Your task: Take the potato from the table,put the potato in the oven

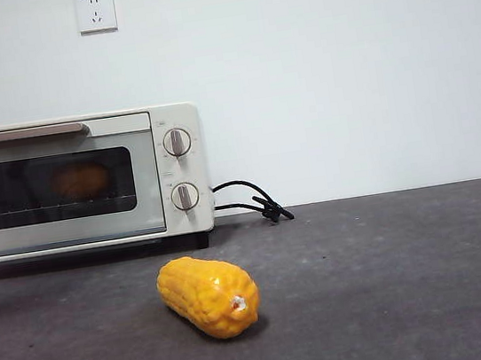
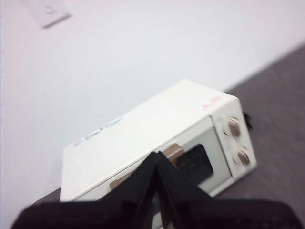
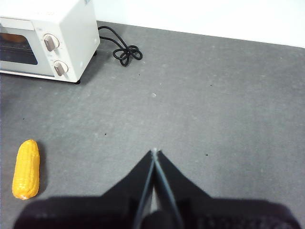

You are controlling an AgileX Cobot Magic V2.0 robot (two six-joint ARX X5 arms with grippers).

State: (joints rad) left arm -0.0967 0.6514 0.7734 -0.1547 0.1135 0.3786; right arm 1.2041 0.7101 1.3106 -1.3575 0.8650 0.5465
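Behind the shut glass door of the oven (image 1: 80, 183) we log the potato (image 1: 79, 181), left gripper (image 2: 156, 155) nearest in front of it, right gripper (image 3: 154, 151) far, both pressed together, empty.

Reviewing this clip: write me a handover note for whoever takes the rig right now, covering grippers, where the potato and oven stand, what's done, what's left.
Left gripper: shut, empty, raised in front of the oven.
Right gripper: shut, empty, over bare table, away from the oven.
Potato: an orange-brown shape shows through the glass, inside the oven on the rack.
Oven door: closed, handle untouched by either gripper.
Corn cob: lying on the table in front of the oven, not part of the job.
Done: potato off the table and in the oven.
Left: nothing visible; both arms look clear.
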